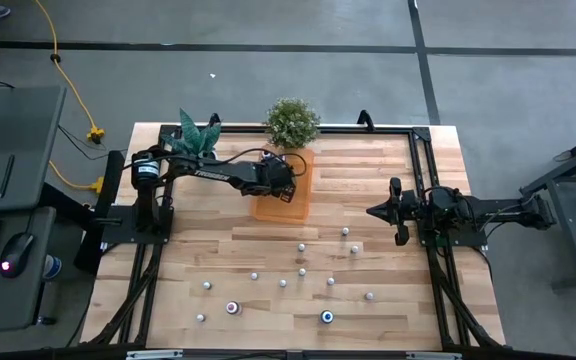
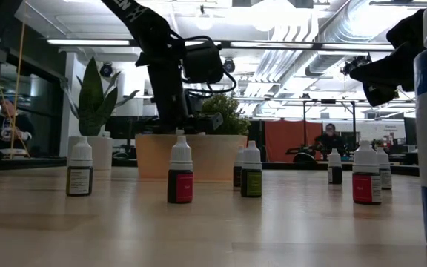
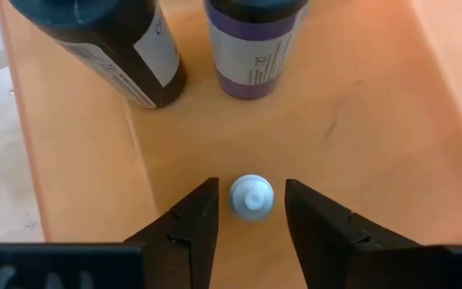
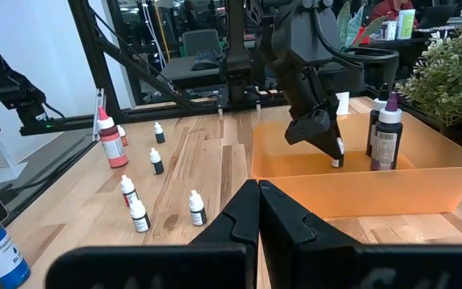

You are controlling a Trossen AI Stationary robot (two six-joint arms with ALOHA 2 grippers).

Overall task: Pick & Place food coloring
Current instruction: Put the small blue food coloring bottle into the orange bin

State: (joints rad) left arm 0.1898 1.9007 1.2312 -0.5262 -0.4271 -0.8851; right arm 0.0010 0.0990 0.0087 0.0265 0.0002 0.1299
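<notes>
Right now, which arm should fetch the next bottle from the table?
Right. The right gripper idles shut beside the loose bottles, while the left gripper is down in the orange tray, jaws open around a small bottle.

i see a pale wood-striped bench (image 1: 368,180) with an orange tray (image 4: 359,193). in the tray, a purple-banded bottle (image 3: 255,44) and a dark one with a white label (image 3: 107,48). the small bottles (image 2: 181,175) have white caps and red, green or dark bodies.
</notes>
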